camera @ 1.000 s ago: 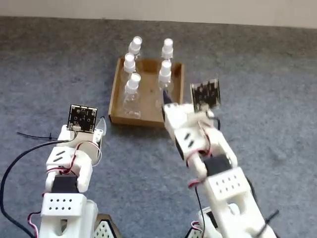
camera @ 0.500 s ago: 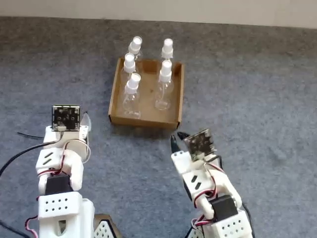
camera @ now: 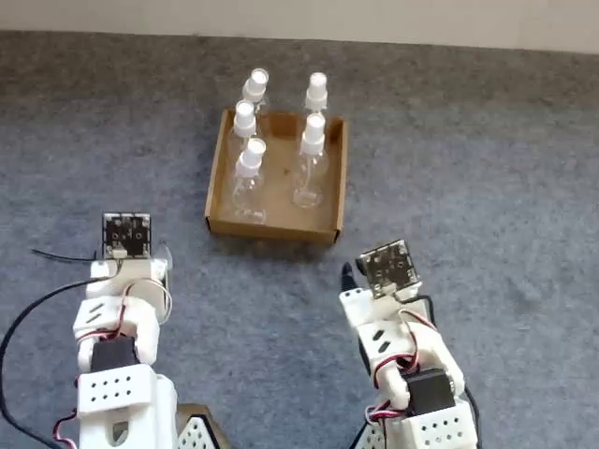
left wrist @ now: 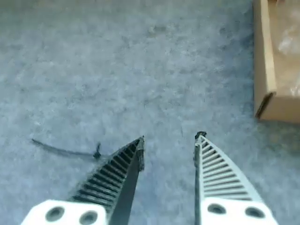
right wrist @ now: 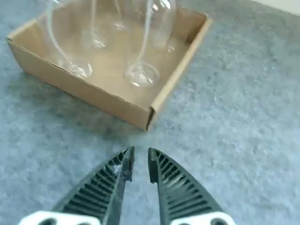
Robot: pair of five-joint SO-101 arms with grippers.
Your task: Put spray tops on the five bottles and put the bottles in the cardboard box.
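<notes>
From above, five capped bottles (camera: 248,178) stand in the box (camera: 271,227); up close, left tool (left wrist: 168,140) spread, right tool (right wrist: 140,164) barely parted (both empty, pointing down short of it).

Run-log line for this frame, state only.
five clear spray bottles, white tops on, upright in brown cardboard box | left hand open, empty, over grey carpet | right hand slightly open, empty, before box | looks done

Brown cardboard box (camera: 271,227); clear bottles (camera: 248,192), white spray tops (camera: 250,156); grey speckled carpet (camera: 487,168).

Grey carpeted table (camera: 487,140) bears the cardboard box (camera: 271,227) and a black cable tie (left wrist: 97,152).
</notes>
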